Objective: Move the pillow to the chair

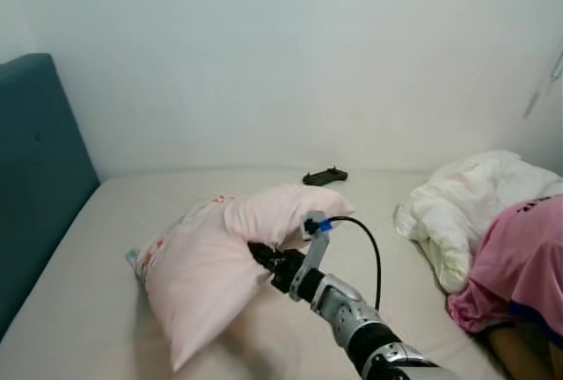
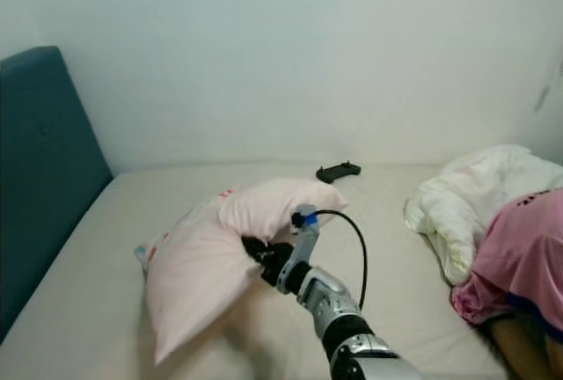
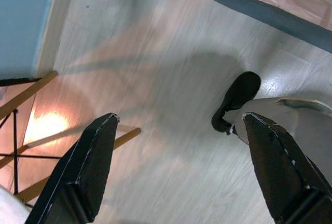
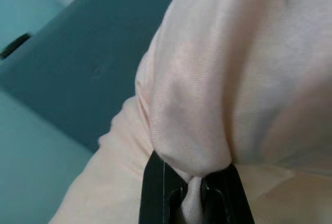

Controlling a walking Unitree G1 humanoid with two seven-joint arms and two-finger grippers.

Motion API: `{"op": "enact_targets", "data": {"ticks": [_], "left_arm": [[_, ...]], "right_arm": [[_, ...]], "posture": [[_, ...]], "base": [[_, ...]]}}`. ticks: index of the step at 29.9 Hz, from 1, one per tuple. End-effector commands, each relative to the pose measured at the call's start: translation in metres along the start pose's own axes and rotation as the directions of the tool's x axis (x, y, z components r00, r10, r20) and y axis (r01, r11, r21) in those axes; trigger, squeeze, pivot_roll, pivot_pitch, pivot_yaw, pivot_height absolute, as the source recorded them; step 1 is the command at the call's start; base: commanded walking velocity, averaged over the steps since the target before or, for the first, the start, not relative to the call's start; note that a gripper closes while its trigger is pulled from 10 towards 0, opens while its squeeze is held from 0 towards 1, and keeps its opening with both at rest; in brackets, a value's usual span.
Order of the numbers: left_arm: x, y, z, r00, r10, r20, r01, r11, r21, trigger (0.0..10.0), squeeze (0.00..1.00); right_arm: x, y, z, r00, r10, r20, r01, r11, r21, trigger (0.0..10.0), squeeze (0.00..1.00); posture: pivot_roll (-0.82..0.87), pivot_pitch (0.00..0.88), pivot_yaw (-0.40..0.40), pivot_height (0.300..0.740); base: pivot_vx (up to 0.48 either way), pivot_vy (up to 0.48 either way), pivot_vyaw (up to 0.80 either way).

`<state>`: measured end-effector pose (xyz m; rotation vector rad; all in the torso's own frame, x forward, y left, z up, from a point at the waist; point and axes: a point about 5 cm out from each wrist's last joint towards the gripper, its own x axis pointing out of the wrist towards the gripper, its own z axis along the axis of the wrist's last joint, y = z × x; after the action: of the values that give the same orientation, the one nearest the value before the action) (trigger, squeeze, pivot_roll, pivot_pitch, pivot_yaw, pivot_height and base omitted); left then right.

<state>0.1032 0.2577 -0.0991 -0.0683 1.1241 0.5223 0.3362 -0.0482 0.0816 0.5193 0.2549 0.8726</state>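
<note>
**Right gripper pinching pillow on bed**

My right gripper [image 1: 261, 255] is clamped on a fold of the pink pillow [image 1: 207, 266], which is bunched up mid-mattress on the bed [image 1: 97, 248], near the teal headboard [image 1: 35, 169]. My left gripper [image 3: 176, 167] hangs over wood floor [image 3: 155, 79], fingers spread wide. White bedding [image 1: 466, 200] lies at the right, a small black object [image 1: 325, 176] by the wall.

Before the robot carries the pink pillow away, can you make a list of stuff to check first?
1. Right gripper pinching the pillow: ok, fabric is bunched between its fingers.
2. Pillow off the bed: cannot tell; it is bent up at the grip.
3. Black object away from the pillow: ok, it lies apart near the wall.
4. White bedding clear of the pillow: ok.
5. Left gripper free: ok, open above the floor.
6. Chair located: cannot tell.
</note>
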Motion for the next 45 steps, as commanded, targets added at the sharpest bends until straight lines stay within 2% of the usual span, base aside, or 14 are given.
{"op": "enact_targets", "data": {"ticks": [1,8,17,22,38,45], "left_arm": [[-0.001,-0.002,-0.004,1.0,-0.01,-0.009,0.01,1.0,0.021,10.0,0.0],[-0.001,-0.002,-0.008,1.0,-0.008,-0.029,0.008,1.0,-0.008,10.0,0.0],[-0.001,-0.004,-0.007,0.999,-0.015,-0.038,0.014,1.0,-0.007,10.0,0.0],[-0.001,-0.006,-0.003,0.999,-0.034,-0.01,0.035,0.999,0.037,10.0,0.0],[-0.001,-0.009,-0.004,0.999,-0.039,-0.013,0.04,0.997,0.063,10.0,0.0],[-0.001,-0.012,-0.005,0.999,-0.047,-0.01,0.048,0.995,0.083,10.0,0.0]], "right_arm": [[0.006,0.01,0.0,0.998,0.067,0.011,-0.067,0.997,-0.036,10.0,0.0],[0.006,0.012,-0.002,0.996,0.091,0.015,-0.09,0.995,-0.04,10.0,0.0],[0.007,0.013,0.004,0.994,0.104,0.035,-0.103,0.994,-0.045,10.0,0.0],[0.008,0.014,0.005,0.992,0.119,0.038,-0.117,0.992,-0.051,10.0,0.0],[0.009,0.016,0.013,0.987,0.141,0.079,-0.138,0.989,-0.043,10.0,0.0],[0.013,0.024,0.025,0.962,0.228,0.154,-0.226,0.974,-0.027,10.0,0.0]], "posture": [[0.09,0.007,-0.048,0.74],[0.09,0.008,-0.045,0.74],[0.09,0.003,-0.047,0.74],[0.09,0.001,-0.05,0.74],[0.09,0.0,-0.051,0.74],[0.09,0.0,-0.054,0.74]], "base": [[0.0,0.0,0.79],[-0.077,0.0,0.79],[-0.48,0.0,0.79],[0.0,0.0,0.79],[0.0,0.0,0.79],[0.0,0.0,0.79]]}}
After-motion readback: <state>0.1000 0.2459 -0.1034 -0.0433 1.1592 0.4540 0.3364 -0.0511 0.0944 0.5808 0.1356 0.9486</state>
